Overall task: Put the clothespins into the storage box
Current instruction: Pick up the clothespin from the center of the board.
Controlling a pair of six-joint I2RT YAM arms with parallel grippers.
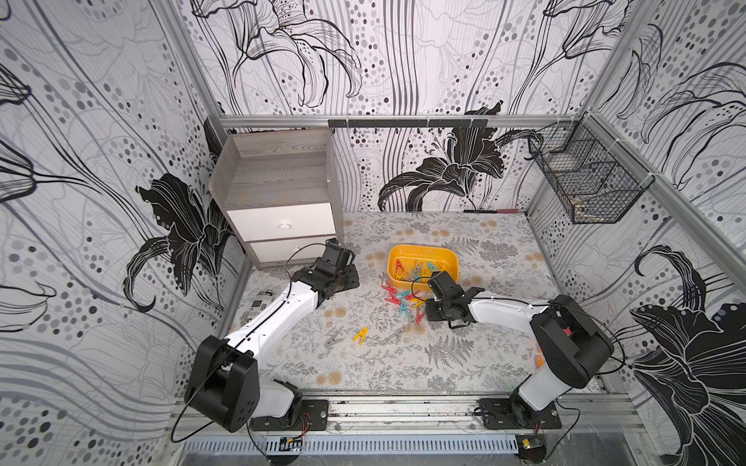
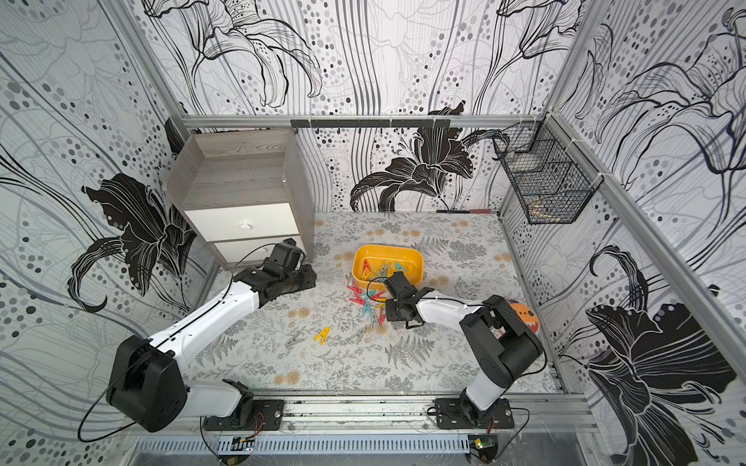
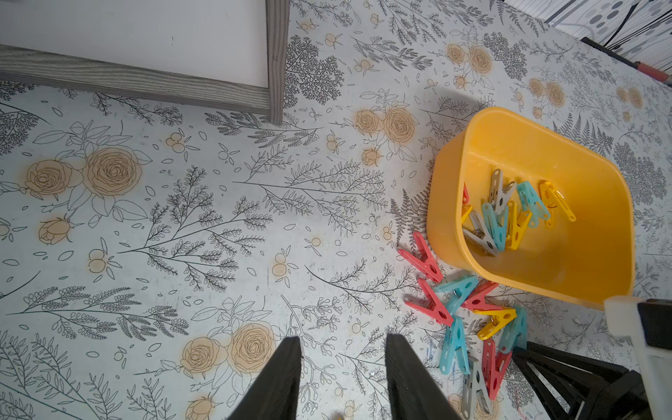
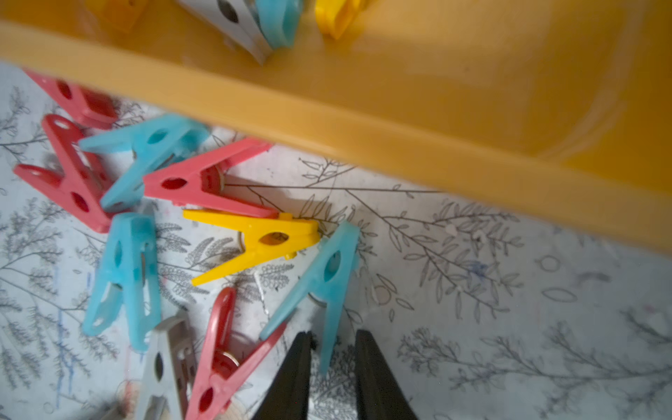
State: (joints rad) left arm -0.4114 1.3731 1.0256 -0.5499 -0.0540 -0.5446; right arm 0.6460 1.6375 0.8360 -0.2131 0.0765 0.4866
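Floral-printed table point(image 1: 444, 363), set in a cell papered with lily wallpaper.

Right gripper point(image 4: 332, 332): jaws narrowly apart, astride one leg of a teal clothespin point(image 4: 323, 276) that lies on the table. A gap shows between that leg and one finger point(image 4: 371, 371), so no pinch is confirmed.

Loose clothespins point(image 1: 403, 300) in red-pink, teal, yellow and grey lie heaped around it, touching and overlapping, just beside the near wall of the storage box point(image 1: 424, 247).

The box stands upright at the centre of both top views and holds the stored clothespins point(image 3: 509, 214).

Left gripper point(image 3: 343, 340): jaws spread, nothing between them, over bare table left of the heap in both top views.

Lower centre of a top view: a yellow clothespin point(image 1: 360, 335) and a grey clothespin point(image 1: 333, 339), near each other and well apart from the box.

Grey wood cabinet point(image 1: 278, 177) at upper left; black wire basket point(image 1: 585, 181) on the wall at upper right.
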